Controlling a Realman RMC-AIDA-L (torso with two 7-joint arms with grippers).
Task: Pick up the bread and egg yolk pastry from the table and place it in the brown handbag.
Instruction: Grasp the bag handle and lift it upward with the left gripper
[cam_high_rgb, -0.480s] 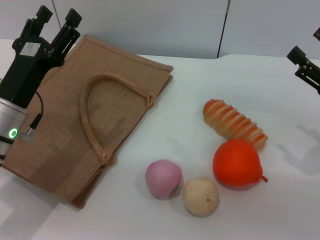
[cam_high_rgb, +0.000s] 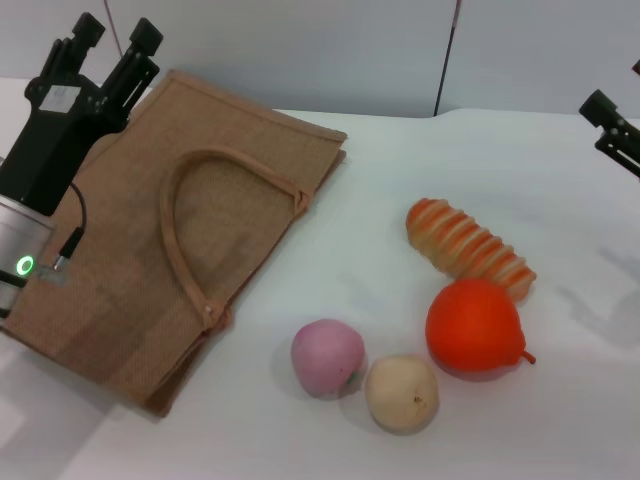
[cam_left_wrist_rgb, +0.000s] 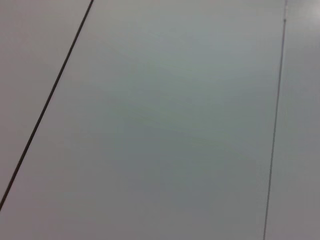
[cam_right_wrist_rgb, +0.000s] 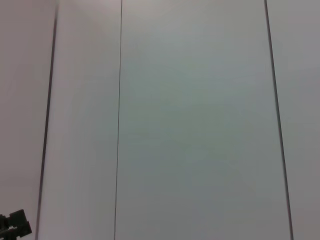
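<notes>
The bread (cam_high_rgb: 468, 250), a ridged loaf with orange and cream stripes, lies on the white table right of centre. The egg yolk pastry (cam_high_rgb: 401, 392), a pale tan ball, sits near the front and touches a pink ball. The brown handbag (cam_high_rgb: 230, 170) lies flat on the left with its loop handle on top. My left gripper (cam_high_rgb: 116, 38) is raised over the bag's far left corner, fingers apart and empty. My right gripper (cam_high_rgb: 608, 118) shows only partly at the right edge, high and far from the food.
A pink ball (cam_high_rgb: 327, 357) and an orange-red pear-shaped fruit (cam_high_rgb: 474, 327) lie beside the pastry and the bread. The table (cam_high_rgb: 400, 170) ends at a grey wall behind. Both wrist views show wall panels, and the right one also a black gripper tip.
My right gripper has shifted slightly to the right, farther out of view. The left arm and the objects have not moved.
</notes>
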